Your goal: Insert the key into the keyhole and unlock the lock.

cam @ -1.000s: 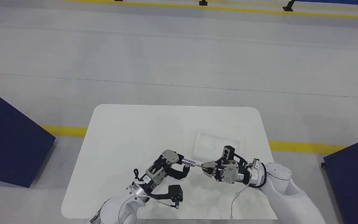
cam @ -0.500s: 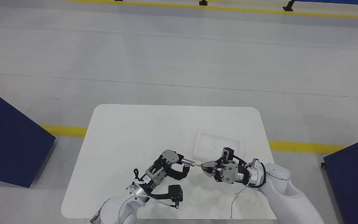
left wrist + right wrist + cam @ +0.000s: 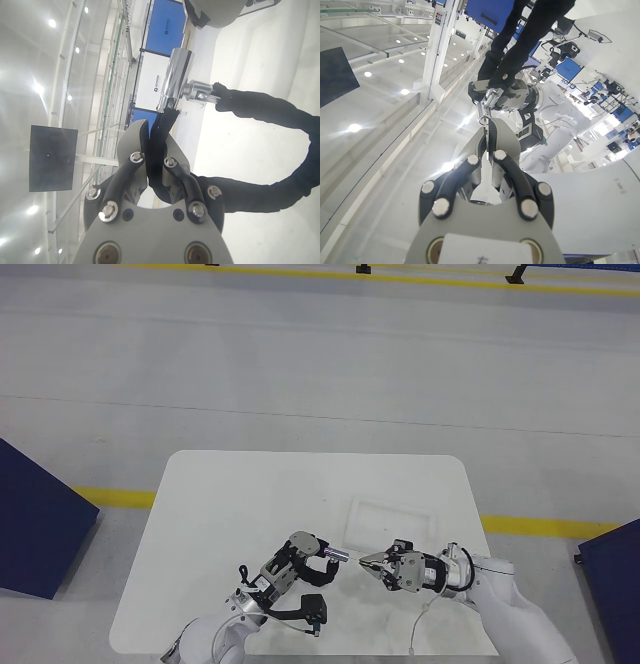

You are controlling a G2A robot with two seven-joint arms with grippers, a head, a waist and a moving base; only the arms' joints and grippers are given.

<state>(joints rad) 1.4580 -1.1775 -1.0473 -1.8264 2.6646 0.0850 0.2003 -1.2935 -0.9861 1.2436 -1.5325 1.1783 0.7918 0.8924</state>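
The lock is a chrome cylinder (image 3: 178, 75) (image 3: 337, 555) on a looped black-sleeved cable (image 3: 262, 110). My left gripper (image 3: 155, 132) (image 3: 308, 554) is shut on that cable just below the cylinder and holds it above the white table's (image 3: 250, 494) front half. My right gripper (image 3: 488, 132) (image 3: 372, 561) is shut on the flat metal key (image 3: 486, 140). It faces the left gripper from the right. In the right wrist view the key's tip meets the keyhole face (image 3: 483, 120) of the cylinder. I cannot tell how deep the key sits.
A clear rectangular tray (image 3: 390, 502) lies on the table just behind the two grippers. Blue panels stand off the table at the left (image 3: 35, 524) and right (image 3: 615, 564). Bare tabletop stretches to the left and to the far side.
The right wrist has rolled about its own axis, turning the key, with the key's tip still at the cylinder. The left gripper and the lock have stayed where they were.
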